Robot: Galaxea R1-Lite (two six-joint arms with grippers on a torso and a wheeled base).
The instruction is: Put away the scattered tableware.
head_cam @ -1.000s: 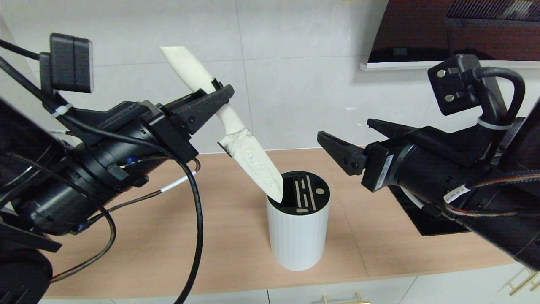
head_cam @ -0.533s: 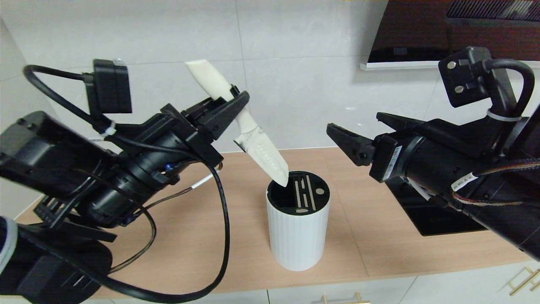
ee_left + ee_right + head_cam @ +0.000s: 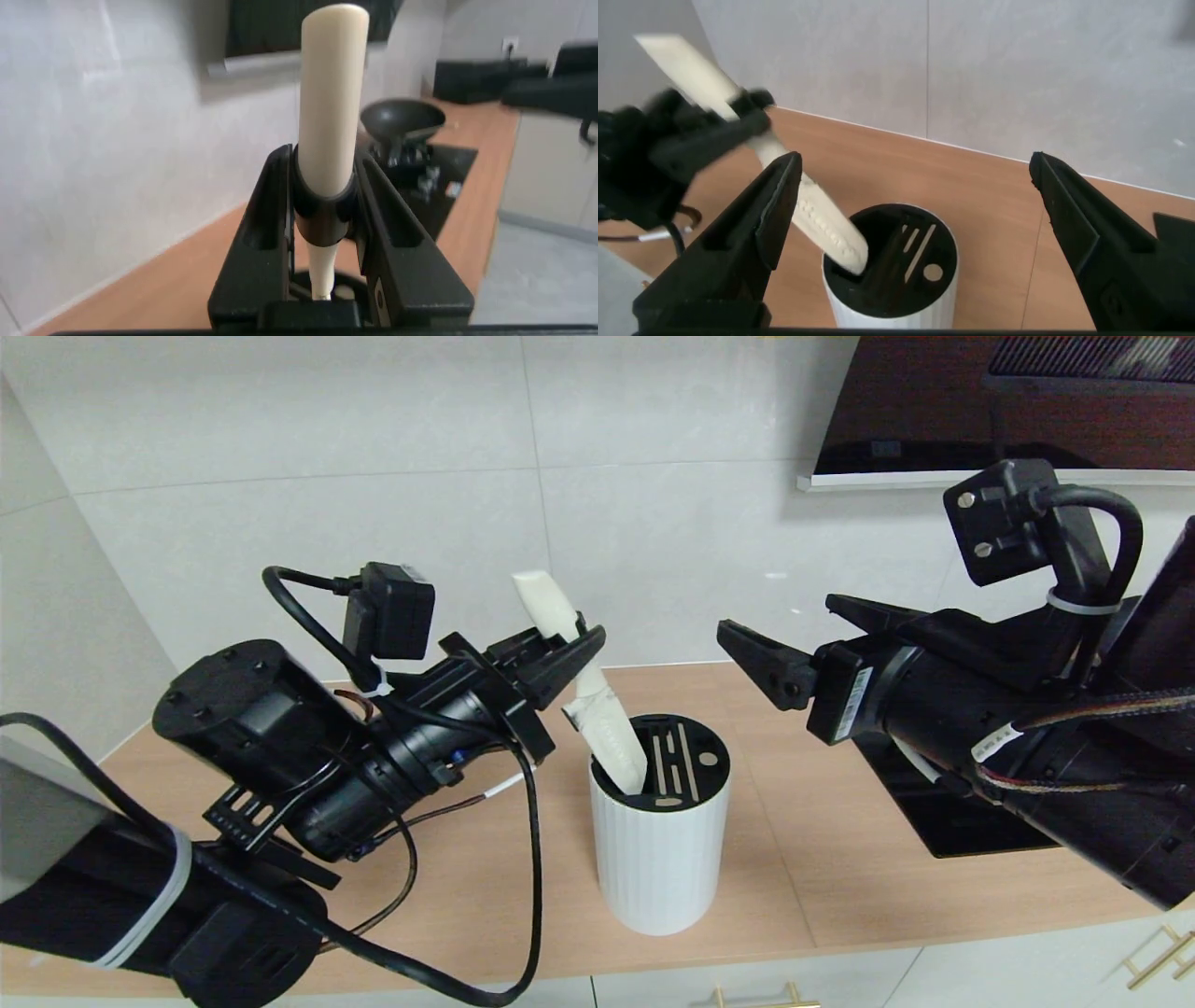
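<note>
Now left gripper (image 3: 575,660) has lowered knife (image 3: 616,747) into holder (image 3: 661,863)

You've got a white knife (image 3: 607,739) w/ a cream handle, tilted: the handle end is up and leans toward the robot's left, the blade points down. Its tip sits inside the wide opening on the left part of the holder's black top. The left gripper (image 3: 586,633) clamps the handle approx. mid-length. The holder (image 3: 661,859) is a white ribbed cylinder, upright on the wood counter (image 3: 803,859). Its top insert has narrow slots + a small round hole beside the blade.
</note>
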